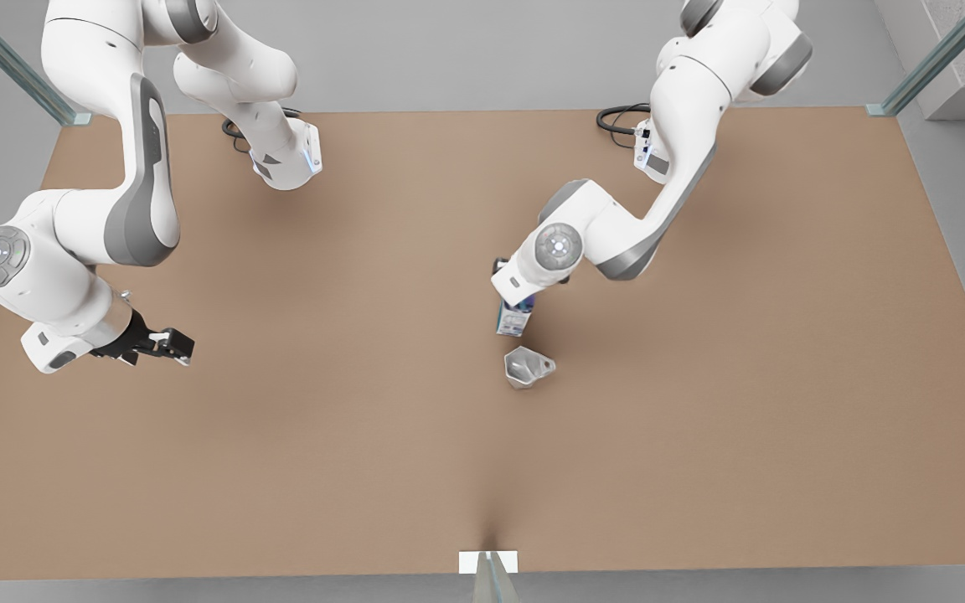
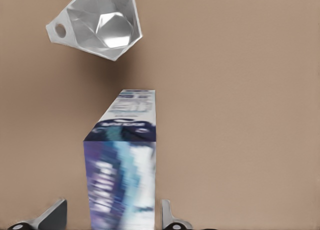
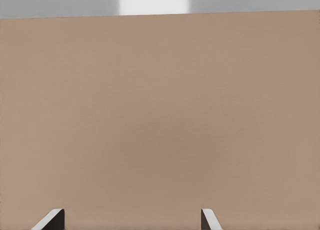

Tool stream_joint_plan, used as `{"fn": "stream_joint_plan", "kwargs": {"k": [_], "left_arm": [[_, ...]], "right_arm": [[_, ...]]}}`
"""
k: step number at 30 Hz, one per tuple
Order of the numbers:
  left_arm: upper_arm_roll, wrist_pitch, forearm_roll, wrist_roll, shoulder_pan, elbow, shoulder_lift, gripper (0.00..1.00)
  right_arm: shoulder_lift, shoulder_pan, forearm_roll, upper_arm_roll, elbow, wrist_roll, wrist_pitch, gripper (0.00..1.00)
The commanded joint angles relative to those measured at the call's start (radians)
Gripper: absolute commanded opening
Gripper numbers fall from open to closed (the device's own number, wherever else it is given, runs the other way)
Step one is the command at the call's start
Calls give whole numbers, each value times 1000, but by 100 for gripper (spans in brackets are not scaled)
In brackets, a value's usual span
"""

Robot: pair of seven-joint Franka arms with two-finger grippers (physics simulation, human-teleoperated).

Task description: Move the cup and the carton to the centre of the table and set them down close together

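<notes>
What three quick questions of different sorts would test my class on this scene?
1. True or false: the cup touches the carton.
2. Choose one. The open fingers of the left gripper stand: A, either side of the carton; B, around the cup; C, over bare tabletop far from both.
3. Short answer: what lies under the open right gripper, which waits at the front view's left?

Key: 1, false: a strip of the table shows between them. 2, A. 3, only the table.
</notes>
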Motion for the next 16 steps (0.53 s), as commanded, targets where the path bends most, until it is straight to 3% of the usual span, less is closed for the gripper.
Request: {"fn": "stream_joint_plan", "kwargs": {"k": [1, 3, 5, 8, 9, 11, 16], "left_arm": [[0, -17, -2, -4, 0, 17, 0, 100], [47, -139, 1, 13, 6, 112, -2, 100], [285, -270, -1, 232, 9, 210, -16, 100], [595, -275, -2, 467, 14, 256, -94, 100], [624, -278, -1, 495, 20, 252, -131, 100], [457, -308, 57, 493, 228, 244, -201, 100], [449, -267, 134, 501, 230, 241, -223, 100]], "right_arm": [[1, 0, 0, 0, 0, 0, 2, 100], [1, 0, 2, 0, 2, -2, 2, 100], [6, -2, 2, 0, 15, -2, -3, 100], [6, -11, -2, -3, 97, -6, -99, 100], [8, -25, 5, -3, 123, -8, -132, 100], [1, -62, -12, -5, 150, -40, -142, 100], [-2, -57, -14, -6, 152, -38, -175, 100]]}}
